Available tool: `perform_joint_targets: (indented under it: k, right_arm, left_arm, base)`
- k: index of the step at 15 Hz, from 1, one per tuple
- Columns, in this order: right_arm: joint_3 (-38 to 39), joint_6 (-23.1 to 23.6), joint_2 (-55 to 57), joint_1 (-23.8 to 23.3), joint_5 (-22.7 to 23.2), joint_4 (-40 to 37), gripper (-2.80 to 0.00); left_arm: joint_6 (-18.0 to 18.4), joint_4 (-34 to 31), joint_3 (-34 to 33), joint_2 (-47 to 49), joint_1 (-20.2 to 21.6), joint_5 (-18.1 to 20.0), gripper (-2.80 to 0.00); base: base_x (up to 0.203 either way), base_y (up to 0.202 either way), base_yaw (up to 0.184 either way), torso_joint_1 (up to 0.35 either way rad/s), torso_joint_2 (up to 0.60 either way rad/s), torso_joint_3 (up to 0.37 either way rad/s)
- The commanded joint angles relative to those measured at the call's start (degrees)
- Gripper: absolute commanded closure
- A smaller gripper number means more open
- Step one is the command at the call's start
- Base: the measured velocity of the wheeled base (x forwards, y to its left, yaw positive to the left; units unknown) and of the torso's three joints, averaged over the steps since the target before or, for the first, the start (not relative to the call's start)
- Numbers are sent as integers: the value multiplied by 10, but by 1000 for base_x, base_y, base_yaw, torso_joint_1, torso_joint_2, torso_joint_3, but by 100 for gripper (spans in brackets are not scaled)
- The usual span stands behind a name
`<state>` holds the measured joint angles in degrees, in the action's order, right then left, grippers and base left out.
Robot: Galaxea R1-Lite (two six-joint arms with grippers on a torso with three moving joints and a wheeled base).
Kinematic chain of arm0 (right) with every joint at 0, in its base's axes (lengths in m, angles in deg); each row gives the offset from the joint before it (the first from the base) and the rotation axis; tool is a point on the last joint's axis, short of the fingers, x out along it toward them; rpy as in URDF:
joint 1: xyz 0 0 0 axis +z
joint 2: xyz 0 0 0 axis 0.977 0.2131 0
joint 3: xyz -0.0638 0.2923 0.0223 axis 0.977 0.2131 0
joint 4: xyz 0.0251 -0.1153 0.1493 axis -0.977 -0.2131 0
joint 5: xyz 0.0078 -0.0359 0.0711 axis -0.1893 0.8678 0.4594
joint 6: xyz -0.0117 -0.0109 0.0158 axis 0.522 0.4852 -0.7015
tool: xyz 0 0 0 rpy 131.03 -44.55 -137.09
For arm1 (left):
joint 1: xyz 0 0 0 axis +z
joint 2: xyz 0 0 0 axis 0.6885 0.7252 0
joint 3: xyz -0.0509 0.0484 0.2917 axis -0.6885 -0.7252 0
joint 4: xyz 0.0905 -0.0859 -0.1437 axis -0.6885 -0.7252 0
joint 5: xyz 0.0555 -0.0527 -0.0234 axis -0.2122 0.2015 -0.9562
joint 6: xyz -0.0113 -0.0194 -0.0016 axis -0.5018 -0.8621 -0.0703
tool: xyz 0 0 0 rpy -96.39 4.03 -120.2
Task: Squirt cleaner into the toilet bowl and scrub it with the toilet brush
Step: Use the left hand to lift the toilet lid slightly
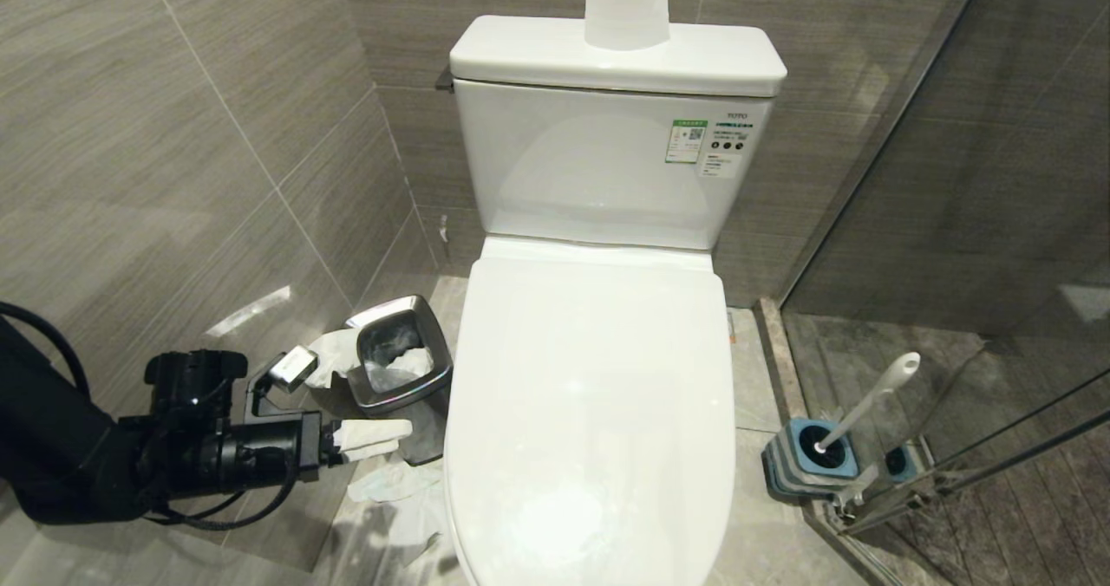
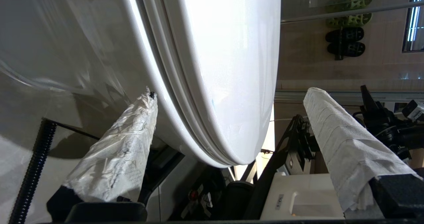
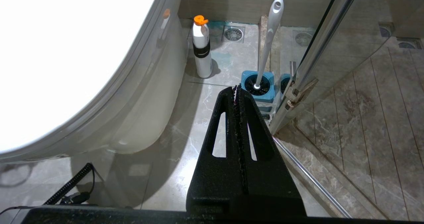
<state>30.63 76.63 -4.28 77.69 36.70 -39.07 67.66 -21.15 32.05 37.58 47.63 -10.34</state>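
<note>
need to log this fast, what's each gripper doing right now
left gripper: open, holding nothing, fingers short of the closed white toilet lid's edge.
right gripper: shut, empty.

Glossy white ceramic toilet bowl; brushed steel bin; paper-wrapped fingers on the left pincer; polished stone floor.

Quantities: one toilet bowl, one toilet brush in one holder, one cleaner bottle, one steel bin, one paper roll, two floor drains.
</note>
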Motion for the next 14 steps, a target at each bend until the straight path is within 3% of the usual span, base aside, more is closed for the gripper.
perform_joint_targets:
  k: [1, 4, 7, 12, 14]
  right_arm:
    - [0, 0, 0, 0, 0, 0, 0]
    - [0, 0, 0, 0, 0, 0, 0]
    - [0, 0, 0, 0, 0, 0, 0]
    - [0, -1, 0, 0, 0, 0, 0]
    - [0, 0, 0, 0, 0, 0, 0]
  left_arm:
    - [-1, 2, -32, -22, -1, 4, -280]
    - [1, 18, -71, -22, -2, 6, -280]
    - [1, 73, -95, -4, -11, 16, -280]
    - [-2, 131, -88, 45, -35, 17, -280]
    - [-8, 145, -84, 56, -47, -3, -280]
  base:
    - [0, 0, 0, 0, 0, 0]
    - [0, 0, 0, 0, 0, 0]
    - [0, 0, 0, 0, 0, 0]
    - [0, 0, 0, 0, 0, 0]
    - [0, 0, 0, 0, 0, 0]
